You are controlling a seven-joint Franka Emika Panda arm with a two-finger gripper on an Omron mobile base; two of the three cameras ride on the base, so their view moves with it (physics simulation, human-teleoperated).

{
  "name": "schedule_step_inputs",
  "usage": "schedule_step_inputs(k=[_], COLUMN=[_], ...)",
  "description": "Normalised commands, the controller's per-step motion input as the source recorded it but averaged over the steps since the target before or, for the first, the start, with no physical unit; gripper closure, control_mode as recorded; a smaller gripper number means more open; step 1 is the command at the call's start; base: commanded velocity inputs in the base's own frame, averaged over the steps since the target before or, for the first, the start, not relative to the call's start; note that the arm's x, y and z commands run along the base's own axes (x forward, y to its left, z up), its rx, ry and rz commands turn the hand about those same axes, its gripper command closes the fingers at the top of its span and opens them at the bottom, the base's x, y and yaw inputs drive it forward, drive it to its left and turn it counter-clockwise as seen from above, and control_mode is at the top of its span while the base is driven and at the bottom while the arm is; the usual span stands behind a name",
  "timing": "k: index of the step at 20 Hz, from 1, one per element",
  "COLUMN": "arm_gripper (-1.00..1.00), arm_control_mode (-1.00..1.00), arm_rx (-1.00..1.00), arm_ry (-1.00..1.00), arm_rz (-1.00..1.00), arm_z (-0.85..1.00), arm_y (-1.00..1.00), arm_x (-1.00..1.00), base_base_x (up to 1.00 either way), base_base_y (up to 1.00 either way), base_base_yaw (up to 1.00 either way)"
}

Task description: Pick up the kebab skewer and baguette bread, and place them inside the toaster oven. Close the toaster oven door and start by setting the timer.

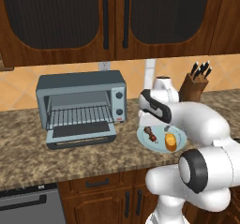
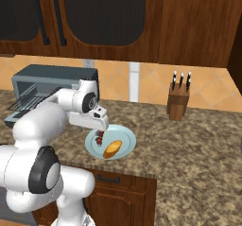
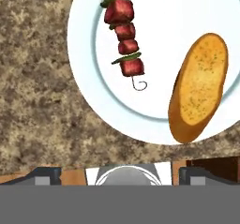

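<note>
The kebab skewer (image 3: pixel 124 35), dark red chunks on a thin stick, lies on a pale plate (image 3: pixel 154 40) beside the golden baguette bread (image 3: pixel 199 87). My gripper (image 3: pixel 120 175) hovers above the plate's near edge, open, with nothing between its fingertips (image 3: pixel 44 175). On the counter, the skewer (image 1: pixel 151 134) and the bread (image 1: pixel 171 142) share the plate (image 1: pixel 145 141). Left of it stands the grey-blue toaster oven (image 1: pixel 79 85), its door (image 1: pixel 82 133) folded down flat and the wire rack showing. From the right, my hand (image 2: pixel 97 121) hangs over the skewer (image 2: pixel 99 137).
A wooden knife block (image 1: pixel 194 85) stands at the back right of the granite counter. Two round knobs (image 1: pixel 119 103) sit on the oven's right panel. Dark wood cabinets hang overhead, and a grey appliance front (image 1: pixel 28 204) is below the counter at left.
</note>
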Motion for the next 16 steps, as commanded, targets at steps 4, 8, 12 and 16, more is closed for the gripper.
schedule_step_inputs(k=[4,8,12,16], arm_gripper=[-1.00,-1.00,-1.00,-1.00], arm_control_mode=[-1.00,-1.00,-1.00,-1.00], arm_rx=[0.00,0.01,0.06,0.02], arm_ry=[0.17,0.08,0.00,-0.09], arm_rz=[0.08,0.05,0.05,0.06], arm_z=[-0.18,-0.39,-0.79,-0.60], arm_y=[0.00,-0.05,-0.13,-0.02], arm_x=[0.72,0.54,0.41,0.09], base_base_x=[0.00,0.00,0.00,0.00], base_base_y=[0.00,0.00,0.00,0.00], base_base_yaw=[0.00,0.00,0.00,0.00])
